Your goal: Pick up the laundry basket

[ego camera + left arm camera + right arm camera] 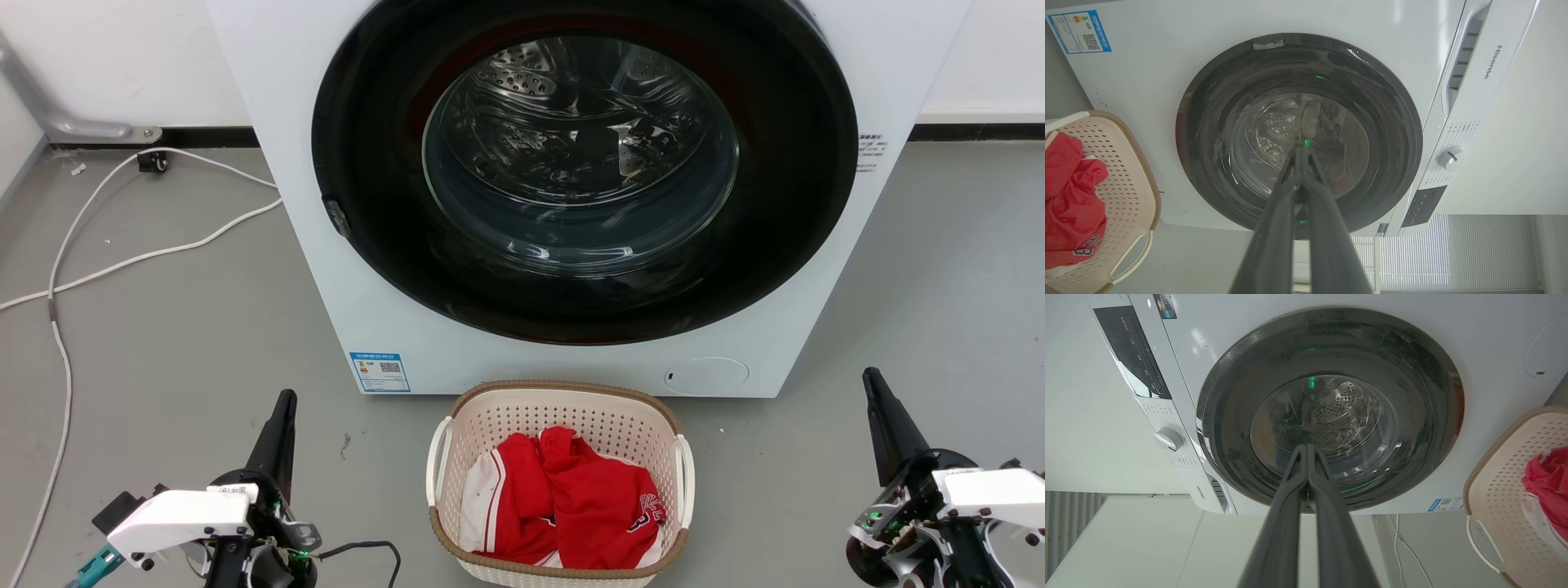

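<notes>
A grey floor (163, 343) carries a white washing machine (584, 188). Just in front of it the laundry basket (563, 385), holding red clothes (571, 498), sits unlifted. The left gripper (286, 398) and right gripper (870, 376) hang on either side of the basket, fingers pressed together, gripping nothing. The whole pickup is yet to be done.

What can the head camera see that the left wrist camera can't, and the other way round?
Head camera, not left wrist: the white cable and the right gripper, shut. Left wrist, not head: the knob, the Hisense name and the window blinds. Both: the washing machine, its blue sticker, the laundry basket with red clothes, and the left gripper, shut.
</notes>
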{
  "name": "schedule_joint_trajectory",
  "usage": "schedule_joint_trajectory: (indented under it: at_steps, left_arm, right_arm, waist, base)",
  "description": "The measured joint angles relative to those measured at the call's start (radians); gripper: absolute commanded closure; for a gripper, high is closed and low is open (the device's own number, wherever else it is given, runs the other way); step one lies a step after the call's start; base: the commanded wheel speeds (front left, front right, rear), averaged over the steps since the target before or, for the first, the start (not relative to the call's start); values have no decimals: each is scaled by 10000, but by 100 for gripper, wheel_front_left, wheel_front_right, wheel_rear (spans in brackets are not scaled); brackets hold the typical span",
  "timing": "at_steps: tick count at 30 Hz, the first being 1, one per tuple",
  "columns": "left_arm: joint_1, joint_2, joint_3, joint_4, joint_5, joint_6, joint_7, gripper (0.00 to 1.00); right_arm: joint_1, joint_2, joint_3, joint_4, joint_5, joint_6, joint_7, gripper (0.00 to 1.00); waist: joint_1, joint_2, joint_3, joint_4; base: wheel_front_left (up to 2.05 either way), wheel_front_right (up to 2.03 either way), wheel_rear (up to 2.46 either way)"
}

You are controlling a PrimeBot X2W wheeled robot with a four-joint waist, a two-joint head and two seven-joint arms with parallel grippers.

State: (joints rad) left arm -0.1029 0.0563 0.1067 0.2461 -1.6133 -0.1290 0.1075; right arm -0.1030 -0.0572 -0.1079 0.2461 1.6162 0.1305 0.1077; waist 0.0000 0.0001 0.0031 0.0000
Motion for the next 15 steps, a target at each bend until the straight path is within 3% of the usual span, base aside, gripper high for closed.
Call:
schedule_joint_trajectory:
  at_steps: [1, 2, 15]
  left_arm:
    - [0, 0, 0, 0, 0, 0, 0, 100]
    - [12, -6, 0, 17, 0, 0, -2, 0]
    - [276, -67, -314, 12, 451, 27, -456, 0]
  right_arm:
    - [0, 0, -2, 0, -2, 0, 0, 100]
    - [12, 4, 0, 17, -6, 0, -2, 0]
    - [330, 46, 267, 63, -391, 0, -468, 0]
  waist:
    - [0, 0, 0, 0]
    - [0, 0, 0, 0]
    - [0, 0, 2, -13]
  base:
    - [0, 0, 0]
    - [0, 0, 0]
    - [0, 0, 0]
